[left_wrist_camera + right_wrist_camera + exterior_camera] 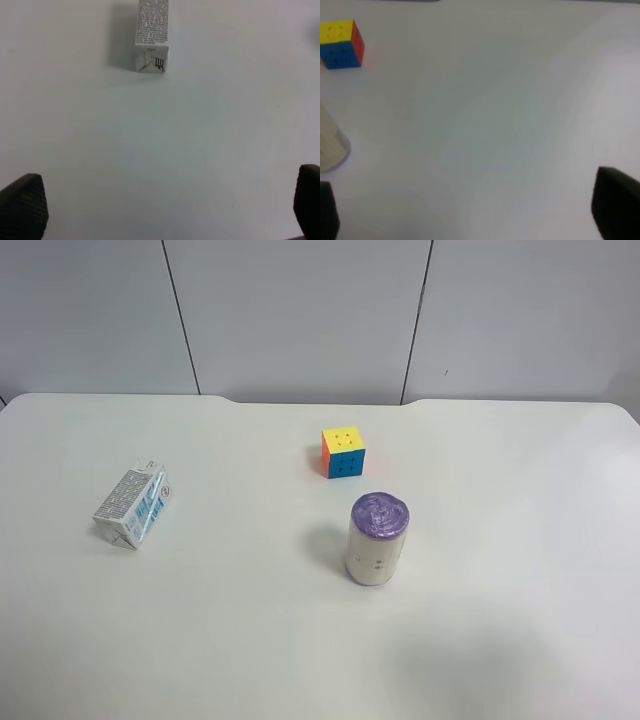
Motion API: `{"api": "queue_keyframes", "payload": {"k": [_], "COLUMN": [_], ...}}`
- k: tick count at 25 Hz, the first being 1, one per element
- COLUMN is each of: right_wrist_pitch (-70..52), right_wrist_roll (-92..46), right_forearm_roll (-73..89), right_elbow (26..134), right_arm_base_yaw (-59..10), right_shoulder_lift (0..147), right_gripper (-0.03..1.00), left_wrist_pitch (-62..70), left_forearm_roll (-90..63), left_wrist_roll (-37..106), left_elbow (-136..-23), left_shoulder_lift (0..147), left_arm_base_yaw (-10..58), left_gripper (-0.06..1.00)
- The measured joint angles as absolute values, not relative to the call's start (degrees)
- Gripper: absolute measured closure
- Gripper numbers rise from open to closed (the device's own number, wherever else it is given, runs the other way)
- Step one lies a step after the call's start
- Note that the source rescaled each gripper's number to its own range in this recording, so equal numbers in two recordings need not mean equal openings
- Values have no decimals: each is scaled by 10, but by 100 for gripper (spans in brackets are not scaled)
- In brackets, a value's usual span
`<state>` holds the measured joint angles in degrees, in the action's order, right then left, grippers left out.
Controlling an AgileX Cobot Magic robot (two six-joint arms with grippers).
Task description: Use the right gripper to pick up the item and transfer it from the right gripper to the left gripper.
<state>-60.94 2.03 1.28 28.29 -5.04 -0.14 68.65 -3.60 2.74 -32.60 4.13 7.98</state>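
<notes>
- Lying on its side on the white table [500, 640], the item [133, 505] sits toward the exterior high view's left, well apart from both other objects; the left wrist view shows it end-on, flat folded end toward the camera [152, 36].
- It looks like a small paperboard drink carton, so likely light, with walls that would dent under a hard squeeze; if full, the liquid adds some weight and firmness.
- Its printed faces look smooth and possibly a little slippery, so a moderate, squared-up grip seems wise.
- Best hold is probably across the two long flat sides near mid-body, away from the folded ends and any straw; leaving one end of the carton free would give the other gripper room at the handover.
- The right gripper [470, 212] shows only two dark fingertips at the edges of its wrist view, jaws wide apart, with nothing between them.
- The left gripper [165, 207] likewise has its jaws spread, empty, with the carton ahead of it on bare table.
- A purple-topped cylinder [377, 539] stands upright near the table's middle, and a puzzle cube [343, 452] sits just beyond it.
- Both appear at the edge of the right wrist view, so they probably lie between the right gripper and the carton; the tall cylinder seems the likelier thing to knock over on the way across.
</notes>
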Motion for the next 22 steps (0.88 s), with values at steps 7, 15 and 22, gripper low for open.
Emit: {"api": "queue_keyframes", "payload": {"k": [7, 15, 22], "right_wrist_pitch": [-609, -609, -609], "right_wrist_roll": [20, 20, 20], "right_forearm_roll": [13, 13, 13], "right_elbow": [283, 283, 283], "right_arm_base_yaw": [-50, -50, -50], "right_shoulder_lift": [-1, -1, -1], "right_gripper": [-3, -3, -3], "left_wrist_pitch": [668, 609, 609], "left_forearm_roll": [-35, -35, -34], "left_wrist_roll": [24, 26, 27], "left_elbow": [-313, -290, -290], "left_shoulder_lift": [-1, -1, -1], "left_arm_base_yaw": [80, 80, 80], "left_gripper": [-5, -6, -6]}}
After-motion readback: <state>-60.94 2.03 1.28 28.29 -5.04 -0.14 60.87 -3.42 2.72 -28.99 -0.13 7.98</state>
